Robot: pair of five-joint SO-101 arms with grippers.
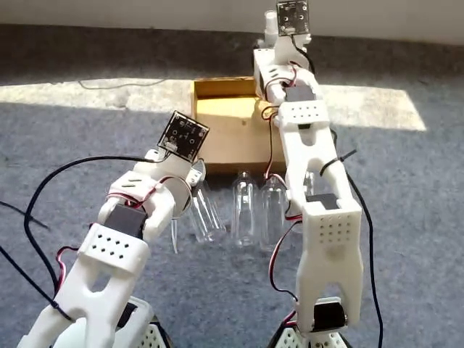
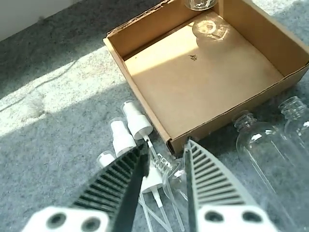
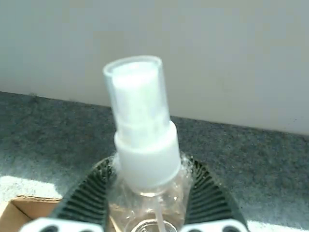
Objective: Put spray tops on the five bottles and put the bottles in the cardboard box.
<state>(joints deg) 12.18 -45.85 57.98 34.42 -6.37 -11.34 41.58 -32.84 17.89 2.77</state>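
The right fingers (image 3: 150, 170) are pinching a clear plastic bottle (image 3: 145, 205) by its shoulder, with a white spray top (image 3: 142, 121) on its neck. They hold it up over the far part of the open brown cardboard box (image 1: 221, 123). The hold looks narrow and high on slick plastic, so the bottle could swing or slip as it is lowered. Released from this height, it could bounce or land outside the wall. I cannot tell whether the top is fully seated; if not, it may come off.

The left fingers (image 2: 166, 145) are spread and hold nothing. Directly under them lie several loose white spray tops (image 2: 129, 126) with thin tubes, next to the neck of a lying clear bottle (image 2: 170, 168), just beside the box corner. Closing here could catch a tube, or two pieces at once.

More uncapped clear bottles (image 1: 245, 206) lie on the grey carpeted surface (image 1: 406, 217) under the right arm's forearm. If that arm dips, it could roll them.
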